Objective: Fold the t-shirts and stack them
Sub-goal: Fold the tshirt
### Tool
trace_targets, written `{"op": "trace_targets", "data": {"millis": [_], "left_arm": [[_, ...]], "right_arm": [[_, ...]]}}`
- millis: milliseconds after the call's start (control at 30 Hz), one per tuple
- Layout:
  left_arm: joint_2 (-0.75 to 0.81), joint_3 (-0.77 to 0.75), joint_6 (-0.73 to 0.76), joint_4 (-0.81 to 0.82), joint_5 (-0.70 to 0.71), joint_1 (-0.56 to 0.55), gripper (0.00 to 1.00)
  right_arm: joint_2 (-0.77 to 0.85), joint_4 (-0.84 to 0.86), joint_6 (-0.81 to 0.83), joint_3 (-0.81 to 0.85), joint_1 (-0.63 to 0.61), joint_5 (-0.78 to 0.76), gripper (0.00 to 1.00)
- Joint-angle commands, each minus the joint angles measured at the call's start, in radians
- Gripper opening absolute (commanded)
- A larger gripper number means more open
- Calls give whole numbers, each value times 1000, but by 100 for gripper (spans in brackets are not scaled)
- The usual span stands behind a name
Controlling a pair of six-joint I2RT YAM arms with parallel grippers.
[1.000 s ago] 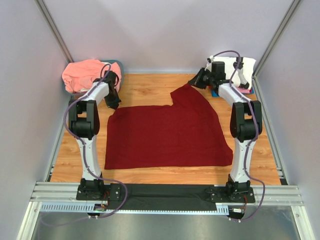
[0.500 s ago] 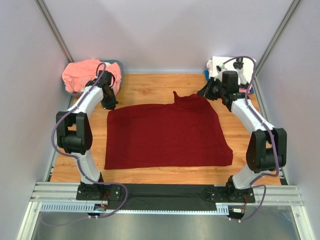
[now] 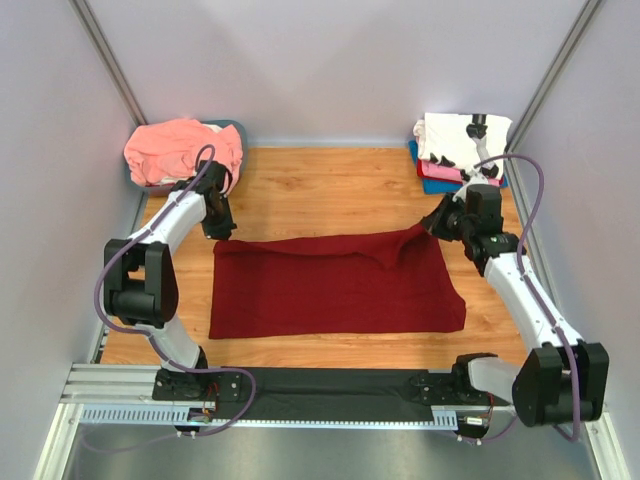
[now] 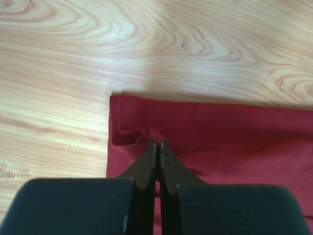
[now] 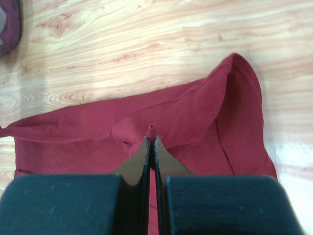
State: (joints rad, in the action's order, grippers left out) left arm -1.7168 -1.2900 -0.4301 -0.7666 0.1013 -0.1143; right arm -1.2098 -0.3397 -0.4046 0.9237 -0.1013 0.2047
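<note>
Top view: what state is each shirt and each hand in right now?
Red shirt: spread on the table, far edge doubled over, right corner lifted.
Left hand: shut on the red shirt's far left corner.
Right hand: shut on its raised far right edge.
Salmon shirt: crumpled, unfolded, far left corner.
White shirt: folded, on top of the far right stack.

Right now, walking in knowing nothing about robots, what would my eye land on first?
The dark red t-shirt spread across the middle of the wooden table, with the left gripper pinching its far left corner and the right gripper lifting its far right edge into a peak. Next, the salmon-pink heap in the far left corner and the white printed shirt in the far right one.
</note>
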Motion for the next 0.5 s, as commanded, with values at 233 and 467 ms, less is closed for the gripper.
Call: {"op": "trace_targets", "data": {"millis": [233, 467], "left_arm": [[75, 14, 42, -14, 49, -30, 0], [101, 50, 45, -27, 84, -54, 0]], "right_arm": [[156, -74, -53, -74, 6, -4, 0], [205, -177, -54, -80, 6, -77, 0]]}}
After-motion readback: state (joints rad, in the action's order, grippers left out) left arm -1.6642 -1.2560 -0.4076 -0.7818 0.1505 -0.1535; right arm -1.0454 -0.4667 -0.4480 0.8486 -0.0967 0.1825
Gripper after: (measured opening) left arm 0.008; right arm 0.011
